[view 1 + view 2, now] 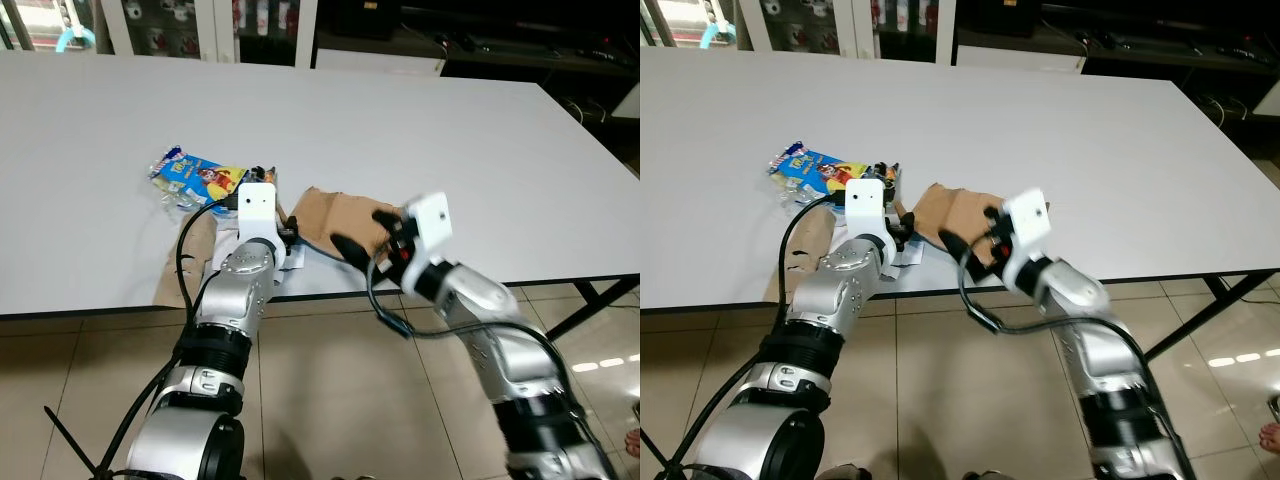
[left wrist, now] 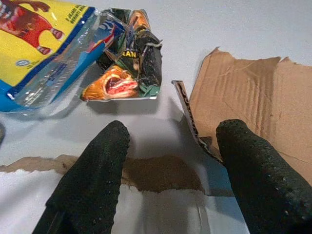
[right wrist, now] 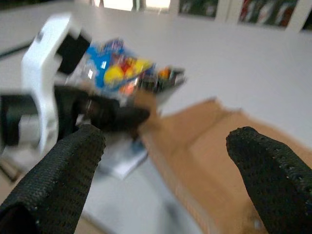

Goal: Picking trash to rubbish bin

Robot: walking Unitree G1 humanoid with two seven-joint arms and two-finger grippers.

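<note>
Our left tool (image 2: 168,170) rests wide open and empty on the white bench (image 1: 400,130), fingers straddling the torn cardboard (image 2: 253,97) edge. Our right tool (image 3: 168,161), also open and empty, hovers over that cardboard. Beyond it lie a crumpled dark wrapper (image 2: 131,63) and a yellow-blue snack bag (image 1: 195,178).

White table (image 1: 400,130). Near edge, left to right: yellow-blue snack bag (image 1: 195,178), crumpled dark wrapper (image 2: 131,58) just beside it, white paper (image 2: 161,212), torn brown cardboard (image 1: 340,222).
</note>
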